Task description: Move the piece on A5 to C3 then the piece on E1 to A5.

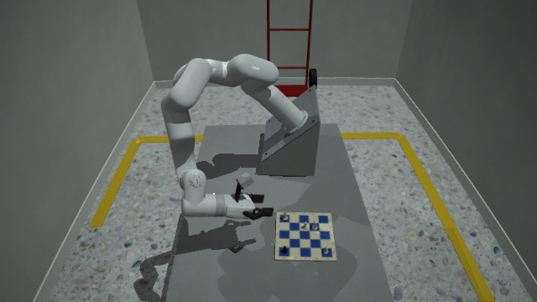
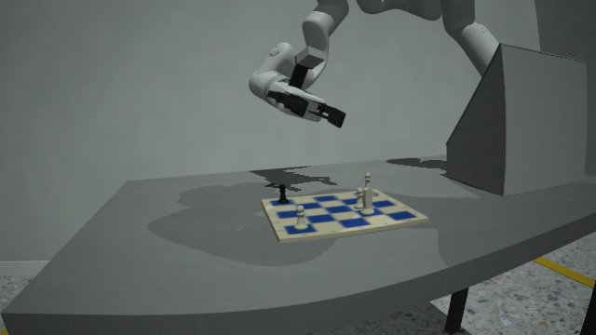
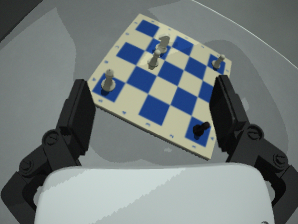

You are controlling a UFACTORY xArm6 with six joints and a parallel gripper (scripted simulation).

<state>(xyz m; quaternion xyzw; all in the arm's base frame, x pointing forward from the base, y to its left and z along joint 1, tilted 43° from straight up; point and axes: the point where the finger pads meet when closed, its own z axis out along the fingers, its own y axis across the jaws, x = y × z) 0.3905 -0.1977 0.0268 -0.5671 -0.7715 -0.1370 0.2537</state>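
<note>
The chess board point(image 1: 295, 258) point(image 2: 321, 234) point(image 3: 134, 119) has edge marks too small to read. A tall white piece point(image 1: 284, 216) point(image 2: 368, 177) point(image 3: 108, 81) and a white pawn point(image 1: 325, 251) point(image 2: 300, 218) point(image 3: 218, 62) stand upright on diagonally opposite corners; I cannot tell which is A5 and which E1. The centre square C3 point(image 1: 304, 235) point(image 2: 337, 209) point(image 3: 170, 74) is blue and bare. My gripper point(image 1: 268, 205) point(image 2: 322, 113) point(image 3: 151, 91) is open and empty, tilted, high above the table beside the board's tall-piece and black-pawn side.
A black pawn point(image 1: 284, 250) point(image 2: 282, 194) point(image 3: 201, 129) stands on a third corner. Another white pawn point(image 1: 304, 226) point(image 2: 358, 197) point(image 3: 154, 59) stands adjacent to C3, beside a white knight point(image 1: 315, 226) point(image 2: 367, 200) point(image 3: 163, 43). The grey robot pedestal point(image 1: 289, 155) point(image 2: 540, 121) stands behind the board.
</note>
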